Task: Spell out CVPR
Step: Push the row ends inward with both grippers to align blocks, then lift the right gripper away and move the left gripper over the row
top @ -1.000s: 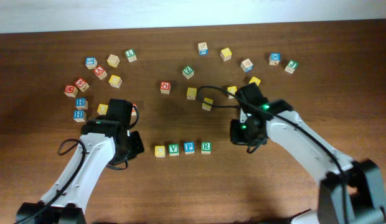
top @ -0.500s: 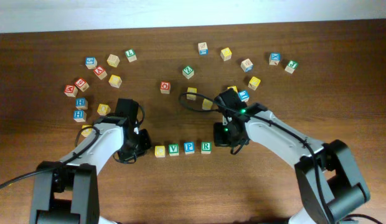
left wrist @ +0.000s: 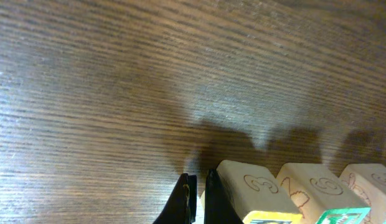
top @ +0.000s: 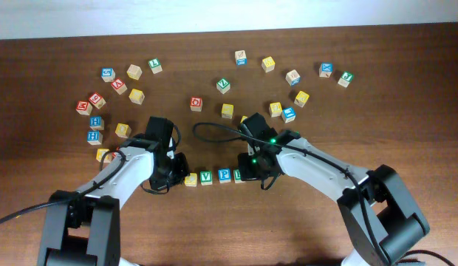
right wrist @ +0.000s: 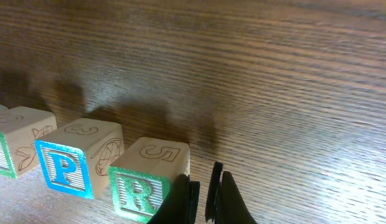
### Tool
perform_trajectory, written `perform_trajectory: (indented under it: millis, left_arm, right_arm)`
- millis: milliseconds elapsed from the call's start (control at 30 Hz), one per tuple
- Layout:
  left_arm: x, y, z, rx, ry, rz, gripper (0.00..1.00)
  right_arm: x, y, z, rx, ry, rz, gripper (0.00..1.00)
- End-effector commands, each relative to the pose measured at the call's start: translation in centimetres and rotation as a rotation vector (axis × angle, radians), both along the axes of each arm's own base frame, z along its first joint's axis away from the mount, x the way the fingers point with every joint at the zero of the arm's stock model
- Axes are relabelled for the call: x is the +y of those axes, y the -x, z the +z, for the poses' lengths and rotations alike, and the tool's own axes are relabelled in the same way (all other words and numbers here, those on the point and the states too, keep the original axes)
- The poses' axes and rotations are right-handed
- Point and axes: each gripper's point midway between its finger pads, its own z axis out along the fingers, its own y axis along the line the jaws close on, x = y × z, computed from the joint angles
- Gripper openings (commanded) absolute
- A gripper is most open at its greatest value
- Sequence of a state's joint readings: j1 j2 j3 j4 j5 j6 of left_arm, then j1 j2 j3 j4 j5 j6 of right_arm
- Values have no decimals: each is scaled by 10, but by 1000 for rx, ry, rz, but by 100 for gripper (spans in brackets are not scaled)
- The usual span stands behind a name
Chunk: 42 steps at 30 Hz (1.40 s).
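Four letter blocks stand in a row near the table's middle front: a yellow block (top: 190, 179), a green V (top: 206, 177), a blue P (top: 224, 175), and a green R (right wrist: 146, 180), which my right gripper mostly covers in the overhead view. My left gripper (top: 177, 174) is shut and empty. Its fingers (left wrist: 196, 199) rest against the left side of the yellow block (left wrist: 249, 193). My right gripper (top: 248, 173) is shut and empty. Its fingers (right wrist: 202, 193) touch the right side of the R. The P (right wrist: 78, 158) sits to the R's left.
Several loose letter blocks lie scattered at the back left (top: 117, 86), in the back middle (top: 224, 86) and at the back right (top: 301, 97). A few lie close behind my right arm (top: 281, 111). The table is bare brown wood (top: 229, 229) in front of the row.
Both grippers have moved inward toward the row, the left one rightward and the right one leftward. They now sit against its two ends.
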State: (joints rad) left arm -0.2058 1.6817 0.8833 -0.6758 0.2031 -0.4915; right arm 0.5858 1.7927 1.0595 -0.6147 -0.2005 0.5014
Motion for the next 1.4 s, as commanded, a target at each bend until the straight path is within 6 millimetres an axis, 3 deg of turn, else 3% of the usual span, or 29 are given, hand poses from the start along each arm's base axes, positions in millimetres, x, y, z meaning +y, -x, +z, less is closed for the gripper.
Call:
perform_trajectory:
  millis: [0, 400, 667, 967, 1100, 1233, 1367]
  left_arm:
    - [-4, 4, -5, 28, 18, 36, 0]
    - [-22, 6, -4, 26, 48, 28, 0]
    - [-24, 0, -4, 1, 55, 27, 0]
    - [-25, 9, -3, 38, 67, 25, 0]
    - [-20, 5, -4, 20, 36, 29, 0]
    - [-3, -2, -3, -6, -69, 41, 0]
    - [16, -14, 26, -47, -186, 54, 0]
  right_arm:
    - [6, 13, -12, 65, -20, 14, 4]
    - [21, 23, -13, 63, -32, 60, 4]
    - [23, 14, -12, -3, -34, 142, 4]
    - [17, 4, -10, -28, -20, 140, 4]
    - [16, 6, -10, -19, -19, 136, 4]
    - [14, 6, -5, -10, -1, 133, 4]
    - [0, -6, 19, -28, 113, 114, 4]
